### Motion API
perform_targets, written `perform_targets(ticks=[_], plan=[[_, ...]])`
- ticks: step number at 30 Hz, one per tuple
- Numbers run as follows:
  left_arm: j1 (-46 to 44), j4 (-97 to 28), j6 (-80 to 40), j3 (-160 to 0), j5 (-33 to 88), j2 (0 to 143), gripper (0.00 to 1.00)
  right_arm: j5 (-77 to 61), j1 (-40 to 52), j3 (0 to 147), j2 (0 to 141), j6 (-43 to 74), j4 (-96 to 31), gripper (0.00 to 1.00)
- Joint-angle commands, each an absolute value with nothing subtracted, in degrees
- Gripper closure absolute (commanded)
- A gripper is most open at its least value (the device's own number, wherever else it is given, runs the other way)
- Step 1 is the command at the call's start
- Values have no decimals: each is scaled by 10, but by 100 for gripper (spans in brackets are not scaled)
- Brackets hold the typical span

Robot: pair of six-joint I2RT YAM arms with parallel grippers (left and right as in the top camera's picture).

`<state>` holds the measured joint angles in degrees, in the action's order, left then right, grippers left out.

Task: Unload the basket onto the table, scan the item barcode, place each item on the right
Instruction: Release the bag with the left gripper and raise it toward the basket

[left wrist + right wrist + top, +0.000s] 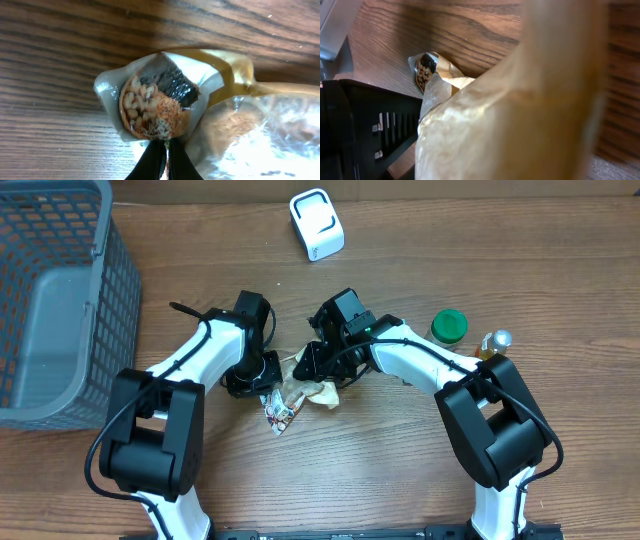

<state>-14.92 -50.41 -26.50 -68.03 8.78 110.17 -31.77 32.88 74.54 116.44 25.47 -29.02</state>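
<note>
Left end effector (166,150): found pinched shut on snack packet (155,105) edge. Saw it crumpled on bench (400,470) between both arms, long axis running toward right end effector (310,368); could not tell that grip. Judged white scanner (316,223) well beyond, nearer right arm.

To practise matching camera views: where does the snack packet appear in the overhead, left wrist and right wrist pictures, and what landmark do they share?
Overhead: packet just below the picture's centre.
Left wrist: packet mid-frame, running off to the right.
Right wrist: packet fills the foreground, centre to right.
Shared landmark: the food print on the packet's end.
</note>
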Motion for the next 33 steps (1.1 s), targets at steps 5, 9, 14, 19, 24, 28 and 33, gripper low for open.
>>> perform_targets(ticks=[5, 9, 14, 19, 24, 28, 33], plan=[[-131, -590, -249, -813, 63, 1114, 96, -333, 332, 742, 1157, 251, -289, 96], [-111, -631, -248, -878, 28, 1107, 96, -333, 332, 742, 1157, 251, -290, 96], [-73, -653, -248, -920, -29, 1107, 44, -333, 332, 742, 1157, 251, -290, 96], [-36, -654, -248, -920, -36, 1108, 0, -333, 332, 742, 1157, 251, -290, 96], [-22, -651, -248, -920, -36, 1108, 0, -333, 332, 742, 1157, 251, -291, 96], [-23, -651, -248, -920, -36, 1108, 0, -333, 332, 742, 1157, 251, -290, 96], [-23, -651, -248, -920, -36, 1108, 0, -333, 332, 742, 1157, 251, -290, 96]])
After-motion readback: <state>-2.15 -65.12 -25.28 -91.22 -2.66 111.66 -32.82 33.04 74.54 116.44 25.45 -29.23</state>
